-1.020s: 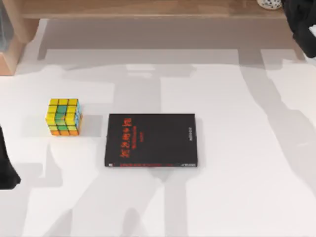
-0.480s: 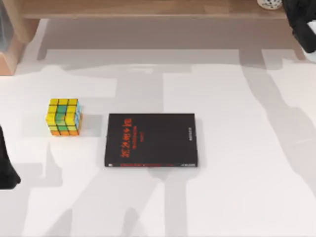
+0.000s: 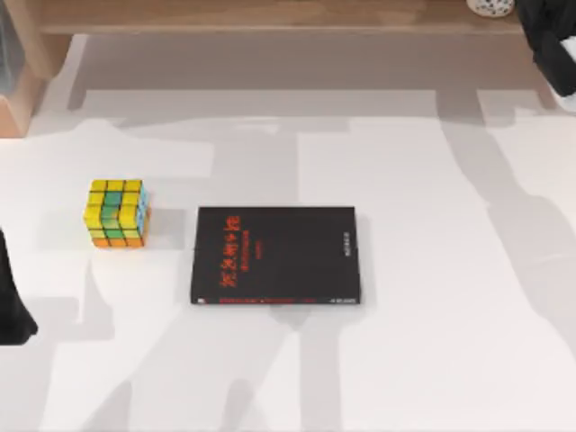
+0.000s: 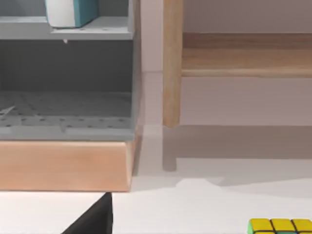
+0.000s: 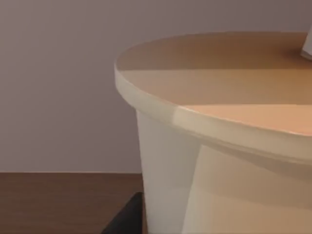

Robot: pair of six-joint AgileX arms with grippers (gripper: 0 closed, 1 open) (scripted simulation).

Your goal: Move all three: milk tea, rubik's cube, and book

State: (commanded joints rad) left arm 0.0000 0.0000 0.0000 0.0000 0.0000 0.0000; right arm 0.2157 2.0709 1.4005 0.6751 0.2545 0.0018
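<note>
Milk tea (image 3: 491, 7) is being handled first, on the far-right shelf (image 3: 270, 16), beside the right gripper (image 3: 551, 40); its grip cannot be told. Rubik's cube (image 3: 117, 213) and book (image 3: 274, 256) are being left mid-table.

The white worktop (image 3: 432, 360) carries the rubik's cube (image 3: 117, 213) toward its left side and the book (image 3: 275, 256) near its middle, black cover up, just beside the cube but apart from it. On the wooden shelf (image 3: 270, 16) along the far edge stands the milk tea (image 3: 491, 7), at the right.
</note>
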